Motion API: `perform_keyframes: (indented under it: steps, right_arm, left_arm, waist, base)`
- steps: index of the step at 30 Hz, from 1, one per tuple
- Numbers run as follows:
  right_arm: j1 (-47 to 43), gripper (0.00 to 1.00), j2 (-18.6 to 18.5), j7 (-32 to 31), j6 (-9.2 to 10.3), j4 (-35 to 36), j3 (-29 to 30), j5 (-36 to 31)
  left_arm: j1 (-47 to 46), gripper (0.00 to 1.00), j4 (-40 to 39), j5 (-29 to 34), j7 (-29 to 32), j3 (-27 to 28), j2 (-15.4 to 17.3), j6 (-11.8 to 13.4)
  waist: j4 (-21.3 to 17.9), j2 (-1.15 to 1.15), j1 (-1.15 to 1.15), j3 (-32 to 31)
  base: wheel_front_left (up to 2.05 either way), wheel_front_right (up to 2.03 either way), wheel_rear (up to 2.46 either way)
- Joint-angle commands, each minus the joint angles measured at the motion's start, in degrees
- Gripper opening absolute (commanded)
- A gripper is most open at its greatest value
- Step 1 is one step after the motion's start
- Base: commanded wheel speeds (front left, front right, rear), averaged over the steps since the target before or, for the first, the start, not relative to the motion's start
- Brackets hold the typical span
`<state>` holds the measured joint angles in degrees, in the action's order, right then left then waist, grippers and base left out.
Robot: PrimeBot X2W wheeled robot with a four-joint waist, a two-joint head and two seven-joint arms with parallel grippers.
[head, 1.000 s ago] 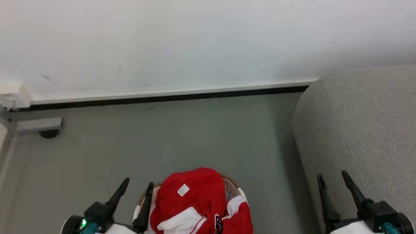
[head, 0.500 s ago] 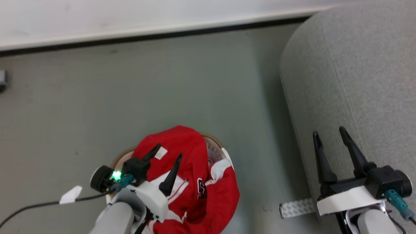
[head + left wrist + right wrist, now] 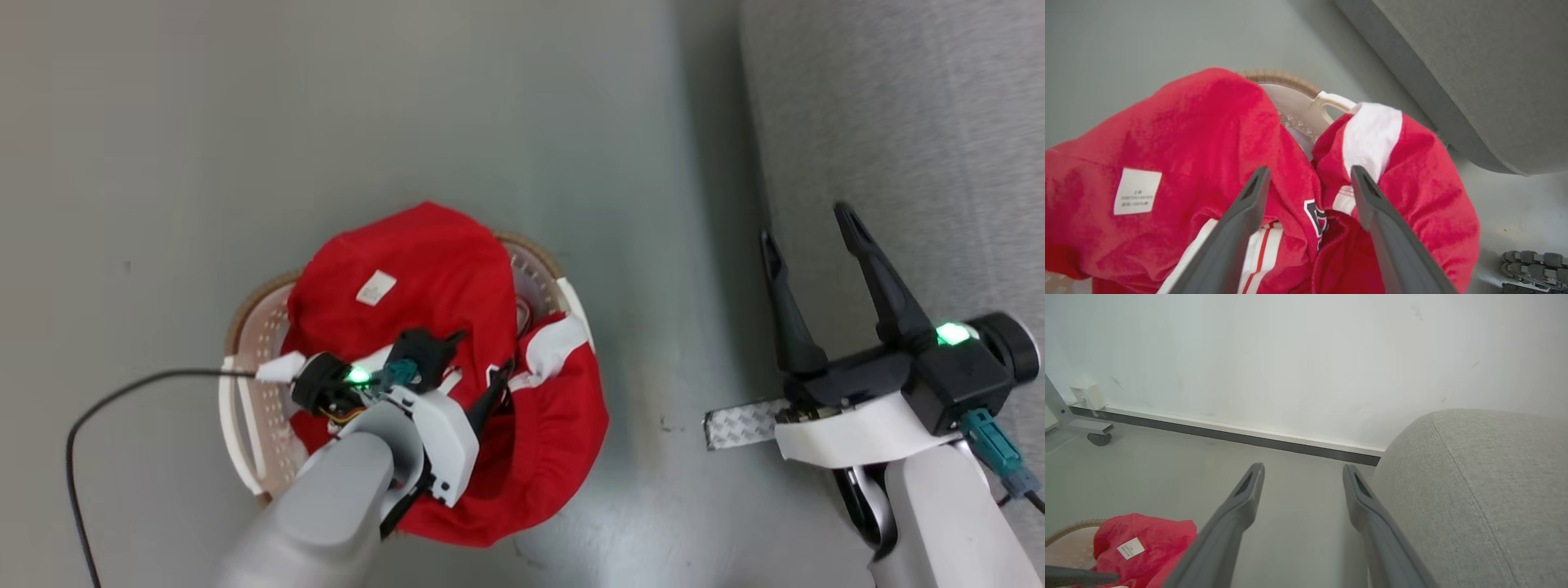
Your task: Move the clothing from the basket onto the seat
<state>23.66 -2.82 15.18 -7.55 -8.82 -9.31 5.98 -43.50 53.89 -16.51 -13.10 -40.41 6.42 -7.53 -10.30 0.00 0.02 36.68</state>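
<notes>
we hold the left gripper [image 3: 486,349], fingers apart, directly above the clothing [image 3: 408,253] heaped in the basket [image 3: 269,384]; the right gripper [image 3: 803,222], fingers apart, hangs at the left edge of the seat [image 3: 914,122].

Basket: oval cream plastic basket [image 3: 245,343] on grey floor [image 3: 326,98], left of large grey upholstered seat [image 3: 939,122], apart from it.
Clothing: red-and-white fabric clothing [image 3: 424,269] heaped in the basket, spilling over its seat-side rim.
Left gripper [image 3: 482,351]: over the clothing.
Right gripper [image 3: 804,222]: at the seat's left edge.

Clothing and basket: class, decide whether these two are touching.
Touching. The head view shows the clothing heaped in the basket and spilling over its rim.
</notes>
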Motion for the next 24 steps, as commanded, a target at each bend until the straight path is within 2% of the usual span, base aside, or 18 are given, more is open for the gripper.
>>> perform_keyframes:
  steps: [1, 7, 24]
  right_arm:
    - [1.6, 1.00, -0.1, 0.0, 0.12, 1.3, -0.7, -1.1]
    - [3.2, 1.00, -0.1, 0.0, 0.12, 3.7, -2.5, -2.2]
    - [2.5, 1.00, -0.1, 0.0, 0.12, 7.5, -2.1, -3.7]
  left_arm:
    - [-2.1, 1.00, 1.7, -2.2, 0.3, -2.2, 0.2, 0.1]
    - [-5.6, 1.00, 4.7, -8.3, -0.3, -7.2, -0.8, 0.1]
    - [-13.2, 1.00, 8.4, -19.1, -0.1, -16.3, -0.7, 0.1]
  waist:
    - [1.4, 0.00, -0.02, 2.7]
    - [2.4, 0.00, -0.02, 4.8]
    - [2.3, 0.00, -0.02, 11.4]
  base:
    - [0.00, 0.00, 0.00]
    - [0.00, 0.00, 0.00]
    - [0.00, 0.00, 0.00]
